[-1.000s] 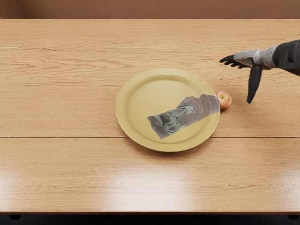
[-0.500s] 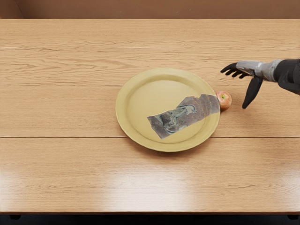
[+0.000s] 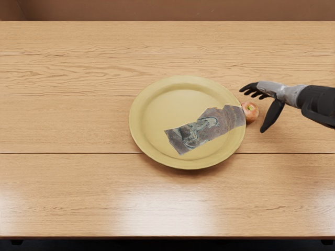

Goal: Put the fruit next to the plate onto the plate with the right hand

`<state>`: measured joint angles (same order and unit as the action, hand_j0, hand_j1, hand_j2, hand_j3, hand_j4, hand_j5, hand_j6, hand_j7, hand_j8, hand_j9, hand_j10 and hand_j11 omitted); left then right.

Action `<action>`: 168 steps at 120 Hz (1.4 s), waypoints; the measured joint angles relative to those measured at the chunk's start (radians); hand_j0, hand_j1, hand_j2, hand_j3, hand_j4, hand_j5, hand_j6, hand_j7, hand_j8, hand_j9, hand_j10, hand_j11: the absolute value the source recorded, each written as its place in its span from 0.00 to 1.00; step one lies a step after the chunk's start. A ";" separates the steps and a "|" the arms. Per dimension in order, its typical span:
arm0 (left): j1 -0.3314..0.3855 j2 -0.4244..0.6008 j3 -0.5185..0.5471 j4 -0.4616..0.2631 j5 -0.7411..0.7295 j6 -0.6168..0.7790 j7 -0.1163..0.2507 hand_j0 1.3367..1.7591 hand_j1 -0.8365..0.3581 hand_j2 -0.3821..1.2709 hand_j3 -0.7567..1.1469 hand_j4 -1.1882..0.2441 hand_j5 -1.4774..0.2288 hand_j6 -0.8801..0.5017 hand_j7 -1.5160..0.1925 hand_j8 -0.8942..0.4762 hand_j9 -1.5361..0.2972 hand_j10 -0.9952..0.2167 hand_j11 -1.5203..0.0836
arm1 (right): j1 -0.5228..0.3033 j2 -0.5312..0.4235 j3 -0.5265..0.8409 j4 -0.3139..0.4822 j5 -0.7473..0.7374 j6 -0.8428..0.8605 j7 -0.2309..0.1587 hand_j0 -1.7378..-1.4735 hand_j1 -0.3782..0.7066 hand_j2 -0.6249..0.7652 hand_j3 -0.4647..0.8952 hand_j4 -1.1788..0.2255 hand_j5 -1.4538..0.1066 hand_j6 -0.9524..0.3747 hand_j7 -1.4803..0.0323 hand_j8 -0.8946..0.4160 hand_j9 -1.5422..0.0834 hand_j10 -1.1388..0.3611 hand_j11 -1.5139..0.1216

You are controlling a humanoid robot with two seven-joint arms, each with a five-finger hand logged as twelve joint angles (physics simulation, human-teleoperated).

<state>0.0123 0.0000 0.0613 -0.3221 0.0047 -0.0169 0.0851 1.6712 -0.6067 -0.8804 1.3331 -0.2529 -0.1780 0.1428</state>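
- Robot hand [image 3: 269, 94], the right one, open and spread wide, holding nothing, just right of the apple [image 3: 250, 111].
- Apple on the bench [image 3: 78, 183], nearer the right edge, touching the plate [image 3: 152, 104] rim, not on the plate yet.
- Could roll off toward the right edge if bumped instead of pinched.
- Could slip out if squeezed too softly, being small and round.
- Could shove the plate by catching its rim on the way in.
- On the plate: only a flat grey patch [image 3: 205, 128], no fruit.
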 joint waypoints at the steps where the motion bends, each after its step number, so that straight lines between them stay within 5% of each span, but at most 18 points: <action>1: 0.000 0.000 0.000 0.000 0.000 0.000 0.000 0.76 0.99 0.23 0.40 0.83 0.87 0.64 0.89 0.65 0.84 0.82 0.95 | 0.000 -0.001 0.001 0.001 0.000 -0.004 0.000 0.30 0.23 0.42 0.34 0.71 0.78 0.58 0.82 0.54 0.80 0.64 0.78; 93: 0.000 0.000 0.000 0.000 0.000 0.000 0.000 0.76 0.99 0.23 0.40 0.83 0.87 0.64 0.89 0.65 0.84 0.82 0.95 | -0.248 0.028 0.218 -0.168 -0.057 -0.087 -0.001 0.30 0.22 0.42 0.34 0.71 0.78 0.58 0.83 0.55 0.81 0.64 0.78; 168: 0.000 0.000 0.000 0.000 0.000 0.000 0.001 0.76 0.99 0.23 0.40 0.83 0.87 0.64 0.89 0.65 0.84 0.82 0.95 | -0.289 0.049 0.254 -0.186 -0.061 -0.086 0.001 0.30 0.34 0.41 0.34 0.64 0.69 0.50 0.73 0.46 0.72 0.57 0.70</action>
<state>0.0123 0.0000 0.0612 -0.3221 0.0047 -0.0169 0.0857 1.3826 -0.5577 -0.6269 1.1474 -0.3134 -0.2640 0.1441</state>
